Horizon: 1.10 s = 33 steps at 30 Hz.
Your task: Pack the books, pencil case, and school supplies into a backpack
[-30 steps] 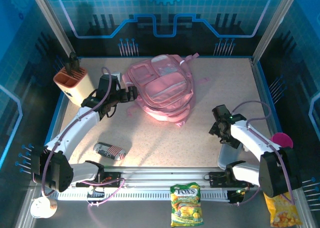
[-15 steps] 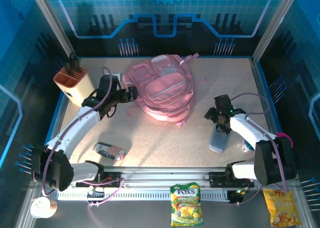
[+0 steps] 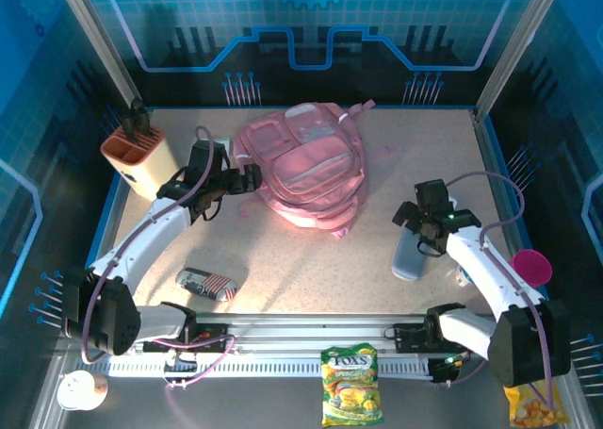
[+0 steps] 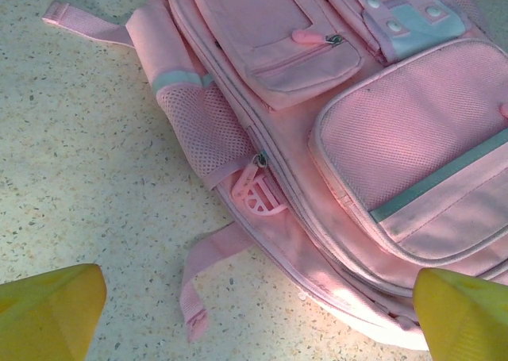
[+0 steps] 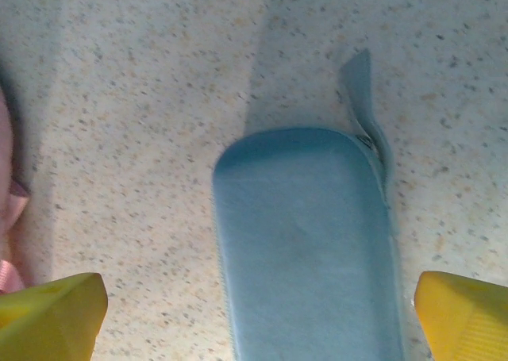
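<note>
A: That backpack [image 3: 301, 165] is all soft pink fabric. It'll slump and skid on the table [image 3: 283, 250] if you tug it one-handed. Light too, I'd guess, lying flat with its pockets up.

B: So where would you take hold?

A: The zipper pull [image 4: 259, 161] on the side seam, the one with the pink tag [image 4: 258, 194] hanging off it. It's small, but it's the one firm thing to pinch. That zip looks closed to me, though from here I wouldn't swear to it.

B: And the left gripper [image 4: 255, 313]?

A: Spread wide, nothing in it. It hovers at the bag's left flank by the mesh side pocket [image 4: 210, 135], with the pull just ahead, roughly between the fingers.

B: The right gripper [image 5: 258, 315]?

A: Also gaping and empty, poised over a blue-grey zip case [image 5: 305, 242] lying flat to the right of the bag, not touching it. The case sits between the two fingers. It looks soft-sided, smooth and light, and I'd pinch it across its narrow width.

B: And the pencil case [image 3: 205, 283]?

A: The printed one is down near the front edge on the left, well apart from both grippers.
</note>
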Each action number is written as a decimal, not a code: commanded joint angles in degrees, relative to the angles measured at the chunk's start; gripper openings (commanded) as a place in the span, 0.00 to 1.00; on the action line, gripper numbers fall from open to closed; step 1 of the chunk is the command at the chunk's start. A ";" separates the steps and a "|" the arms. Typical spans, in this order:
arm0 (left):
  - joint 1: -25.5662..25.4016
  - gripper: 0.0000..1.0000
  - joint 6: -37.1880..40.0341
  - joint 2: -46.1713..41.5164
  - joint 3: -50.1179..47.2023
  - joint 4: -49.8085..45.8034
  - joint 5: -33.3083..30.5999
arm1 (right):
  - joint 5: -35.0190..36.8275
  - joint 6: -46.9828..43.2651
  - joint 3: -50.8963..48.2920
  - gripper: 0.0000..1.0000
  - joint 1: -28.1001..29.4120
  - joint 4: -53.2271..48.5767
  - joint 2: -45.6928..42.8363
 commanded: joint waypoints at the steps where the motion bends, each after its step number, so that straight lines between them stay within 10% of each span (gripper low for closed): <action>1: 0.52 0.99 -0.03 0.67 0.97 -0.50 1.96 | 0.04 0.89 -3.68 1.00 1.14 -3.81 0.13; 26: 0.27 0.99 0.27 1.41 2.20 -0.87 7.99 | -3.21 6.28 -8.36 1.00 8.95 -0.83 8.97; 33: -5.10 0.97 7.18 4.44 5.68 -2.09 7.54 | -1.31 6.17 -8.23 0.81 9.03 0.73 8.59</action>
